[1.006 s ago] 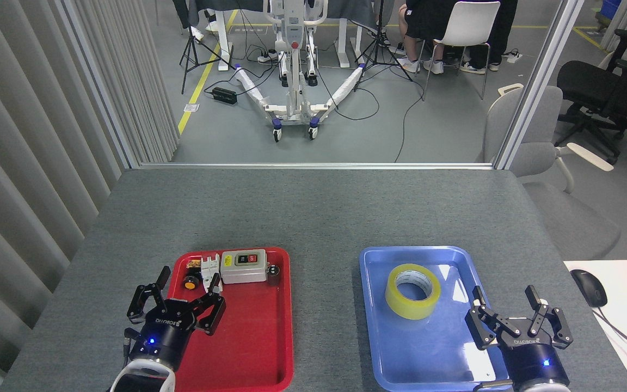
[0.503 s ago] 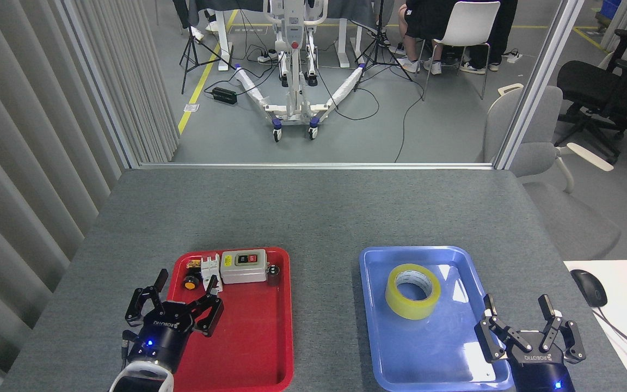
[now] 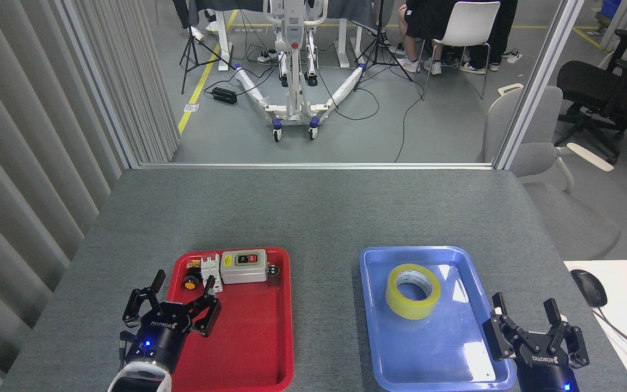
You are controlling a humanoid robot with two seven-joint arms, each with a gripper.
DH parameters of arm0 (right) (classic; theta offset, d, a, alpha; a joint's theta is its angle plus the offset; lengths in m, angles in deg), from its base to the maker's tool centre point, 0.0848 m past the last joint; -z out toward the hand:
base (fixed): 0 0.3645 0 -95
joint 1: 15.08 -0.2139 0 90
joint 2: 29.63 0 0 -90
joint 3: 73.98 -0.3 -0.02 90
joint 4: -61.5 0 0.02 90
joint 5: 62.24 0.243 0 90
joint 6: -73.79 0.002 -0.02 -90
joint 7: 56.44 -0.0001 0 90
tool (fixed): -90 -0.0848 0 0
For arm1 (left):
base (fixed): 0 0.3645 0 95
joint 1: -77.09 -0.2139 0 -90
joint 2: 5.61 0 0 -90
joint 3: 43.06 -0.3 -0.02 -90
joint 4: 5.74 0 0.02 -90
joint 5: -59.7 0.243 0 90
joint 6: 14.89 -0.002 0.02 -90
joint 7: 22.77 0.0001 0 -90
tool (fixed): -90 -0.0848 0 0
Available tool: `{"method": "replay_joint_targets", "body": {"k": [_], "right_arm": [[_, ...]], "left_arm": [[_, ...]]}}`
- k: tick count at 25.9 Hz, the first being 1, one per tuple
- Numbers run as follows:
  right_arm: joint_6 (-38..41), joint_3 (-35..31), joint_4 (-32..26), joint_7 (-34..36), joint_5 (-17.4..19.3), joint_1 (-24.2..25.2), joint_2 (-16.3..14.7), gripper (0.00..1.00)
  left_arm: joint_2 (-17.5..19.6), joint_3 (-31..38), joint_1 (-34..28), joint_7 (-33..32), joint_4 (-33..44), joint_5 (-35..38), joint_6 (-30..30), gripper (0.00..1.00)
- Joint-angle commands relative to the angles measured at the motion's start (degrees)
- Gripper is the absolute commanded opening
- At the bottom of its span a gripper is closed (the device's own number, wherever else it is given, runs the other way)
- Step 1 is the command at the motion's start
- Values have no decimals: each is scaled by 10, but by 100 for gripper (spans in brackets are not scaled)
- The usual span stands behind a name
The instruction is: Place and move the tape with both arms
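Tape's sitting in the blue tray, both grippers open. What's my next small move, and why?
Probably bring the right gripper forward and left over the tape. It is open, empty and nearest, at the blue tray's near right corner; the left gripper is over the red tray.

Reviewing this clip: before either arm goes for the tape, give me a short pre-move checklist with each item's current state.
1. Tape lying flat in the blue tray, hole up: ok.
2. Right gripper open, empty: ok.
3. Left gripper open, empty: ok.
4. Nothing between right gripper and tape: ok.
5. Near part of red tray bare for a placement; switch box sits at its far end: ok.
6. Tape's loose end stuck down: cannot tell.
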Motion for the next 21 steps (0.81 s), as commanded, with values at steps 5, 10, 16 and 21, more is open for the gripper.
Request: {"method": "replay_joint_targets", "body": {"k": [5, 10, 16, 21], "right_arm": [[21, -1, 3, 1, 12, -1, -4, 100], [20, -2, 3, 1, 12, -2, -4, 100], [20, -2, 3, 1, 12, -2, -4, 99], [20, -1, 3, 0, 12, -2, -4, 100]], "left_arm": [[0, 1, 1, 0, -1, 1, 0, 100], [0, 2, 2, 1, -11, 1, 0, 100], [1, 5, 2, 1, -16, 1, 0, 100], [1, 17, 1, 1, -19, 1, 1, 100]]}}
